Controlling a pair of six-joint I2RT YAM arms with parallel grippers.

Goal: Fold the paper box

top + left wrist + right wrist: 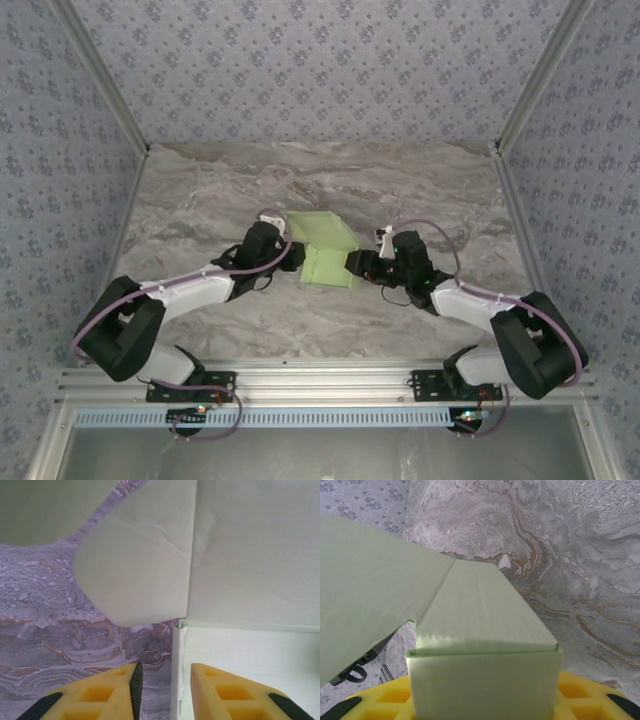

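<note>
Nearest my right wrist camera, the end panel of the paper box [482, 685] stands straight across the right pincer [358, 264]. Only its yellow fingers [592, 695] poke out on either side, so I cannot tell whether they pinch the card or merely flank it. On the left wrist camera the left pincer [166, 672] is spread, with a raw card edge standing in the gap. The frame cuts off the rest of both of its fingers.

From above, I see both arms bent with elbows outward, reaching low and inward to meet the box from opposite ends. It sits mid-surface between them. It is pale green, unmarked and partly folded: an open tray-shaped body, a rounded tab at the left end, and a broad flap opening toward the far side. The marbled surface [200, 200] runs on beyond it.
</note>
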